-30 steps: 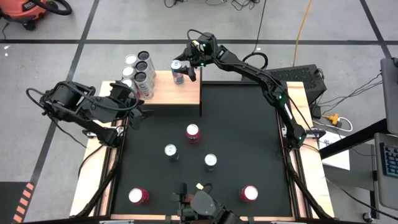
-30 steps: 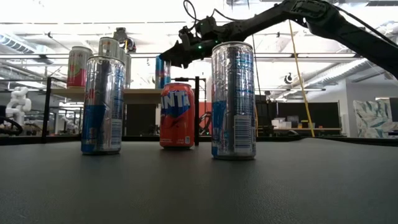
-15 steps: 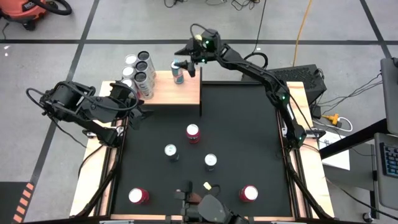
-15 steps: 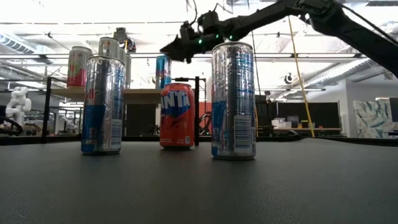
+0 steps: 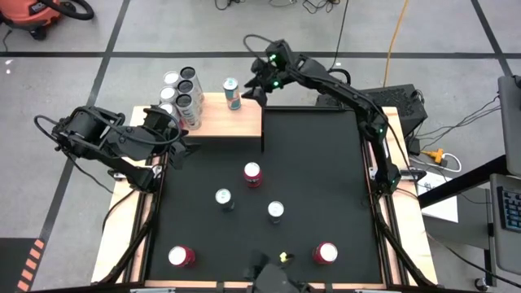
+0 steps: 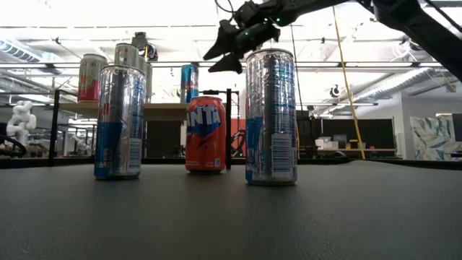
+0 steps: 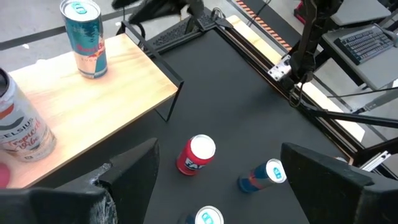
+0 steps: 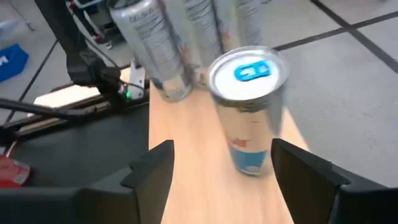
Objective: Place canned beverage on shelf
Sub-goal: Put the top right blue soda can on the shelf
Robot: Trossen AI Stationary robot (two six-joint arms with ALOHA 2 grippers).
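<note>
High view, left to right: left pincer point(image 5: 186, 145) waits open beside the shelf point(image 5: 236, 124). The teal slim can point(image 5: 232, 94) stands upright on the shelf's far edge. Right pincer point(image 5: 254, 86), open and empty, sits just beside it. Thin aluminium wall: probably light, smooth, dentable; grip mid-body across the diameter.

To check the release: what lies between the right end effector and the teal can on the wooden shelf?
Nothing: high view shows bare space between the open right end effector and the teal can on the pale wooden shelf.
</note>
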